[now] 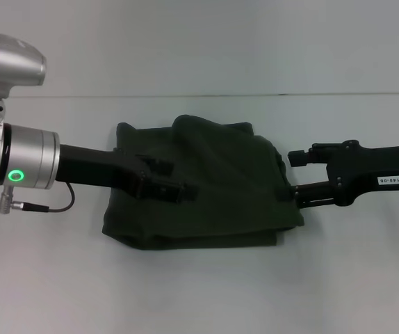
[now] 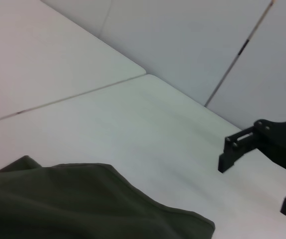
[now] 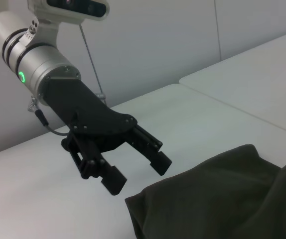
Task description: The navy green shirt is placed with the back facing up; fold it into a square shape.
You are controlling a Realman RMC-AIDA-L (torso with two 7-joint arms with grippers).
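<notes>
The navy green shirt (image 1: 220, 188) lies as a folded, roughly rectangular bundle in the middle of the white table, with its top layer rumpled near the far edge. Its plain fabric also shows in the left wrist view (image 2: 58, 204) and the right wrist view (image 3: 222, 199). My left gripper (image 1: 172, 179) hovers over the shirt's left part. It is open, and the right wrist view shows the left gripper (image 3: 137, 171) with nothing between its fingers. My right gripper (image 1: 291, 176) stands at the shirt's right edge, also open. The left wrist view shows the right gripper (image 2: 256, 175) holding nothing.
The white table (image 1: 199, 292) stretches all around the shirt. A seam (image 1: 255, 95) runs across its far part, with a pale wall (image 1: 220, 42) behind. A thin cable (image 1: 60, 207) loops under my left wrist.
</notes>
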